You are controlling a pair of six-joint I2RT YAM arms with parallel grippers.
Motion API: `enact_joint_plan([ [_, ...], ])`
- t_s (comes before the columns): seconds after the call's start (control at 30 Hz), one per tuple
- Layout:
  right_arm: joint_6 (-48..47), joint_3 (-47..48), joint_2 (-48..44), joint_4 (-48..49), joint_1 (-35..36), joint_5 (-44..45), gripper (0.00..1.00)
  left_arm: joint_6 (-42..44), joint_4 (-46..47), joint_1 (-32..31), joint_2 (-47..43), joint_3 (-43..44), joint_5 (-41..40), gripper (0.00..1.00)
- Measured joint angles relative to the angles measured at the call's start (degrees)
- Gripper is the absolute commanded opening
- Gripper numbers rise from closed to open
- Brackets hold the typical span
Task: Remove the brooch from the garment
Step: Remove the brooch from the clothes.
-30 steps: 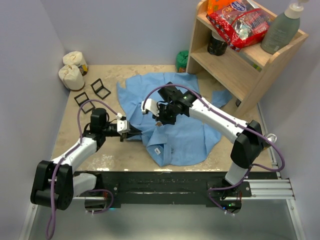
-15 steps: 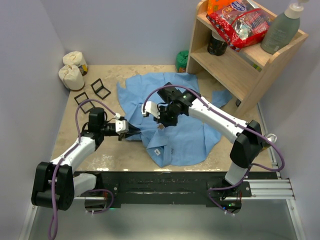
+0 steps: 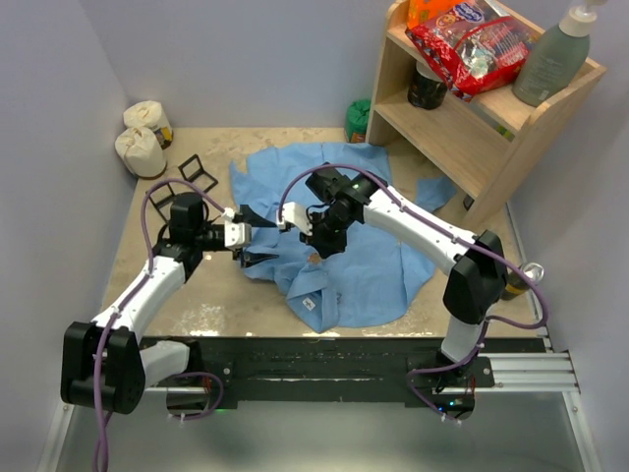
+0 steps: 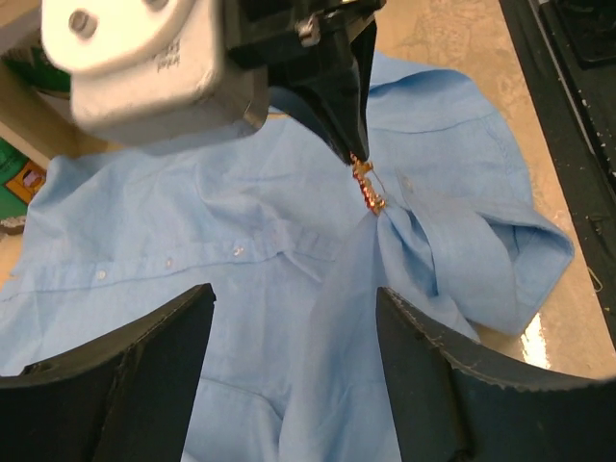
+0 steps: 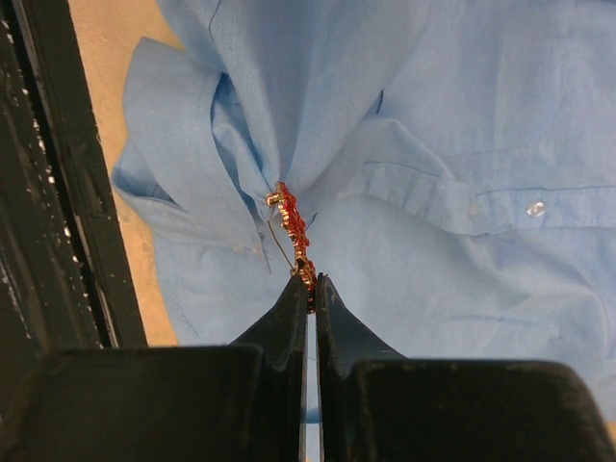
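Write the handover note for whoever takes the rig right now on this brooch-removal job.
Left tool: open, empty, above the light-blue shirt.
Right tool: shut on one end of the red-and-gold brooch.
The shirt lies spread on the table; its fabric puckers up toward the brooch, so the brooch looks attached.
Done: brooch gripped.
Left: pull it free of the cloth, probably with the left tool pinning the shirt down.

Wooden shelf [image 3: 447,138] far right — red snack bag [image 3: 472,44], grey-green bottle [image 3: 552,61] on top
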Motion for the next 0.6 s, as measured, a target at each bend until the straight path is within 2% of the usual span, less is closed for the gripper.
enact_joint_plan([
  [0.23,0.2,3.7,2.1,-1.4,0.0,-3.3,0.00,3.7,-5.8,-3.0,0.1,1.1,0.3,0.72],
  [0.6,0.6,4.6,3.8,-2.4,-1.3,-6.7,0.00,3.0,-6.8,-8.4,1.8,3.0,-0.6,0.68],
])
